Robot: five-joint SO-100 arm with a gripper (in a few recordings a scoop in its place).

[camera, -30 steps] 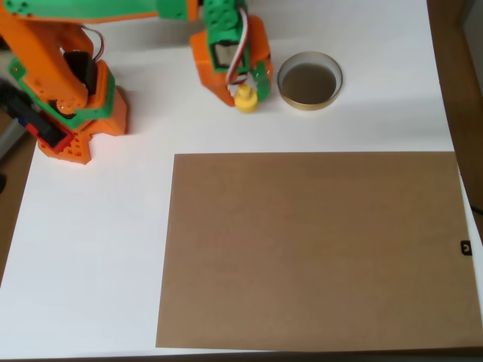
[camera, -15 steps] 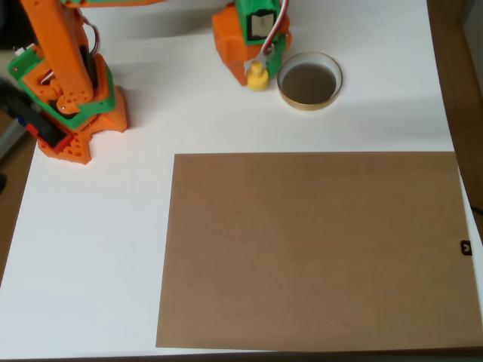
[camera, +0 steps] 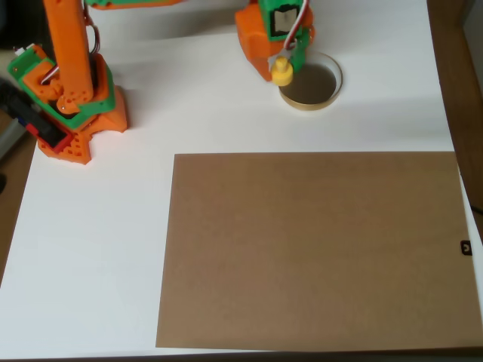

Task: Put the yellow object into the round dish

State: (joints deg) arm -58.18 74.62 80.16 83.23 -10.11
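In the overhead view the yellow object point(camera: 281, 71), a small round piece with a knob on top, hangs from the tip of my orange and green gripper point(camera: 285, 63), which is shut on it. It hovers over the left rim of the round dish point(camera: 321, 99), a shallow dish with a tan-gold rim and a dark inside, near the back of the white table. The gripper body covers the dish's upper left edge.
The arm's orange base point(camera: 64, 113) stands at the back left. A large brown cardboard sheet point(camera: 313, 249) covers the middle and front right of the white table point(camera: 90, 249). A wooden strip point(camera: 456, 68) runs along the right edge.
The gripper has carried the yellow object up and to the right, from beside the dish's left side to over its left rim.
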